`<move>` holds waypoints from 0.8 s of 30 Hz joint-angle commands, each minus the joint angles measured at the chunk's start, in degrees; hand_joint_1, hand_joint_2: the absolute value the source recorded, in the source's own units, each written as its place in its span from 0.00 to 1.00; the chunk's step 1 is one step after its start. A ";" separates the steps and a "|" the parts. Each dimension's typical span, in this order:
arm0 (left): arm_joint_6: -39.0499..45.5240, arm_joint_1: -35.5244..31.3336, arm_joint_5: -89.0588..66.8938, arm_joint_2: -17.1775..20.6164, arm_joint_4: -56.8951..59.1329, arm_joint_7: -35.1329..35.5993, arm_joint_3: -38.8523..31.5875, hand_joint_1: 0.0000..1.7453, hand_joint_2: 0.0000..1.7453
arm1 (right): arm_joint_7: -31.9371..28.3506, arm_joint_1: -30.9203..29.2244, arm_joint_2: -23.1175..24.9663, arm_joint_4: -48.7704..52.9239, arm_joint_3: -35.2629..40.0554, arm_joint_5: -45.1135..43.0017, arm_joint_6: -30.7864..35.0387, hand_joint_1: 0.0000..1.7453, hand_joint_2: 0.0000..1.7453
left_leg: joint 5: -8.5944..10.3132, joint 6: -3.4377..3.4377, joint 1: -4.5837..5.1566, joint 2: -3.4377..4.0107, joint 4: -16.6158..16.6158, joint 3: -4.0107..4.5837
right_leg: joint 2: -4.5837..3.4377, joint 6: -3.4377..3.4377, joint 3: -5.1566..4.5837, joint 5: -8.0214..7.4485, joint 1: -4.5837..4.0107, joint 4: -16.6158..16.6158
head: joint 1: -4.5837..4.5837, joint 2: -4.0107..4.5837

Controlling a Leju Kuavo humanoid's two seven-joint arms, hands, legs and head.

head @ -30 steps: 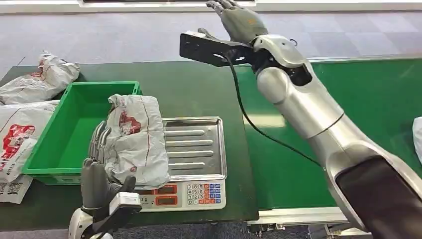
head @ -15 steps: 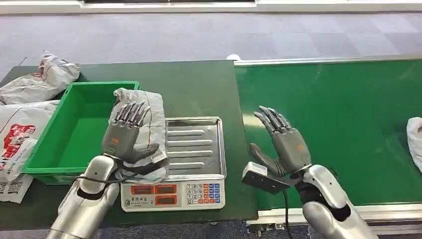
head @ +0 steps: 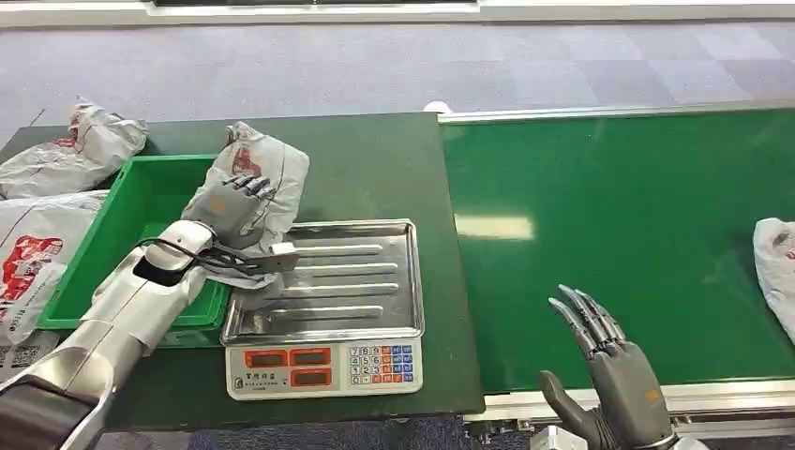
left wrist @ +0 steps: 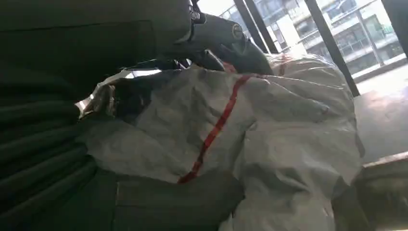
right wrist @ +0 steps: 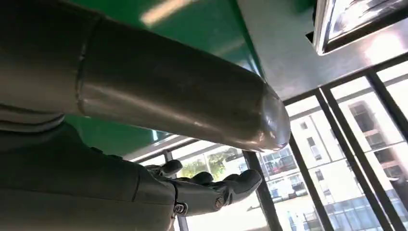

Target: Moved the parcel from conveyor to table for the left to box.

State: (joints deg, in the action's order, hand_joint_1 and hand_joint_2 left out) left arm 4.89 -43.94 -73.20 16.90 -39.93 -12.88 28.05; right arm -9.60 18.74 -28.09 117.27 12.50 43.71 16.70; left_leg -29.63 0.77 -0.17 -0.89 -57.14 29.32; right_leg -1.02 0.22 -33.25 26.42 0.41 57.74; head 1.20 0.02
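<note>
1. The left hand [head: 228,208] held the parcel [head: 265,178], its fingers [head: 251,185] clamped on the grey wrapping.
2. The parcel was above the right edge of the green box [head: 141,211], beside the scale tray [head: 361,281] on the bench [head: 375,169].
3. The right hand [head: 614,384] stood low by the conveyor [head: 619,225], fingers apart, holding nothing.

Premises present as a parcel sorting station: green conveyor belt [head: 619,244] adjoining a dark table [head: 375,169] on the scale's right, digital weighing scale [head: 323,366] with steel pan, green bin [head: 141,244] left of it, bagged parcels [head: 75,150] beyond
</note>
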 commanded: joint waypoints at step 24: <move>-2.85 -12.41 6.43 19.38 -14.71 6.59 4.45 1.00 1.00 | -3.36 4.03 1.73 3.05 -3.48 -3.65 -1.61 0.00 0.00 | 0.17 0.45 -0.21 0.64 0.03 0.20 | -0.43 0.39 -0.56 -0.26 -0.19 0.18 | 0.00 0.00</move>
State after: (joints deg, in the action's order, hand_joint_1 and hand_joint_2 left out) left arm 3.21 -49.77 -64.90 26.38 -47.17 -8.00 38.12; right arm -13.14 22.95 -29.18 122.60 8.57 39.58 14.36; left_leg -29.42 1.21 -0.27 -0.30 -56.95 29.29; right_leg -1.55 0.61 -33.59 26.19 0.31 57.88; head 1.20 0.02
